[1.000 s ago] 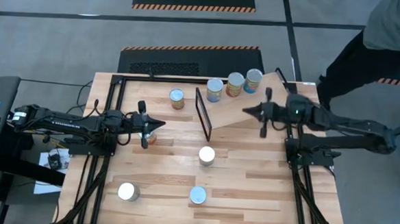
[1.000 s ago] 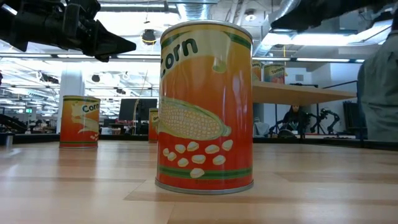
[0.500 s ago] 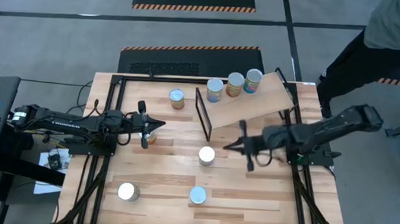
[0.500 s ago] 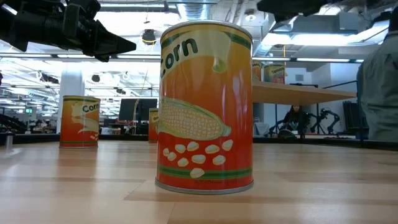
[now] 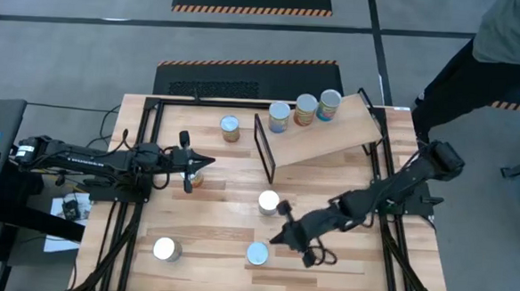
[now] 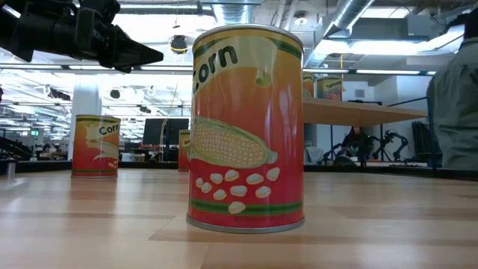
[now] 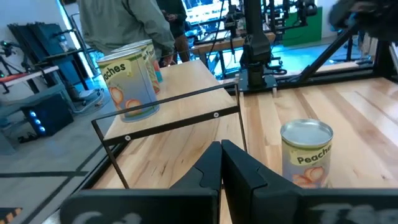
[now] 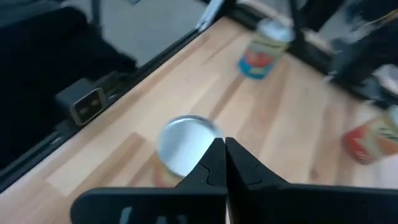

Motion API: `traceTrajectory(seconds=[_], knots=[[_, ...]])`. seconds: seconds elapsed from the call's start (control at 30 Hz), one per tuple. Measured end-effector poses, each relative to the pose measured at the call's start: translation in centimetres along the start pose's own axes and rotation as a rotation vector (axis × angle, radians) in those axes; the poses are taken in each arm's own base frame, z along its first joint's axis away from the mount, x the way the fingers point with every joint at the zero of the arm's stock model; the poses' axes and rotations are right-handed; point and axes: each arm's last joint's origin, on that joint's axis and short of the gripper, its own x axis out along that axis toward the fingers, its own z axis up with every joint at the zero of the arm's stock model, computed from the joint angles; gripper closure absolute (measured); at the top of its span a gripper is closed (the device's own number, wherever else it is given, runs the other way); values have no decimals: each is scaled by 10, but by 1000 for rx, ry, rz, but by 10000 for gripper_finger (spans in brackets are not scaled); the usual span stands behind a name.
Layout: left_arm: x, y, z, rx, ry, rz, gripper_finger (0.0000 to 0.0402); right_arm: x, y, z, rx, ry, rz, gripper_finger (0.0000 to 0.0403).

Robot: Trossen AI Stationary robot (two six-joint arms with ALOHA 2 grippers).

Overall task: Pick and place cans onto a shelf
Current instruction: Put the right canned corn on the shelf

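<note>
Three cans (image 5: 305, 110) stand in a row at the high end of the tilted shelf (image 5: 332, 139), which has a black end frame (image 5: 263, 148). More cans stand upright on the table: far left of the shelf (image 5: 231, 127), mid-table (image 5: 269, 202), near middle (image 5: 257, 253), near left (image 5: 167, 248). Another can (image 5: 196, 180) is partly hidden below my left gripper (image 5: 207, 163), which hangs shut and level above the table. My right gripper (image 5: 277, 238) is shut and slants down, its tips just short of the near-middle can (image 8: 185, 140). The low view is filled by a corn can (image 6: 248, 127).
A person (image 5: 501, 51) stands beyond the table's far right corner. Black rails (image 5: 117, 236) run along the table's left and right sides. Bare wood lies between the mid-table can and the shelf frame.
My right gripper has swung from the shelf's right end toward the table's near edge and leftward, sinking and tipping downward, and now sits beside the near-middle can. No can has moved.
</note>
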Motion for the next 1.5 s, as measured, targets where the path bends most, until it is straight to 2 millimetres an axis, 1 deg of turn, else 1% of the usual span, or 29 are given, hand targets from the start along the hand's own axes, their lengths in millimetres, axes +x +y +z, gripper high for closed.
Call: traceTrajectory(seconds=[0.07,0.2,0.4,0.53,0.6,0.67,1.03,1.13,1.3,1.4,1.5], knots=[[0,0,0,9,0,0,401,9,2,3,-6,47,24,396],[0,0,0,9,0,0,401,29,6,0,-16,142,51,388],[0,0,-1,7,9,-2,402,52,8,0,-66,224,74,337],[0,0,-2,-3,24,-5,401,60,9,0,-90,283,94,307],[0,0,-3,-8,29,-5,401,61,11,-2,-96,316,106,298],[0,-1,-4,-9,38,-7,401,61,12,1,-99,301,105,292],[0,-1,-4,-8,39,-7,401,59,15,1,-99,309,131,290],[0,-1,-4,-8,39,-7,401,65,17,0,-96,294,146,290],[0,-1,-4,-7,39,-7,401,70,18,-4,-139,295,164,291],[0,-1,-4,-6,43,-8,401,70,18,-4,-137,295,167,303],[0,-1,-4,-5,46,-9,401,69,18,-5,-137,307,169,328]])
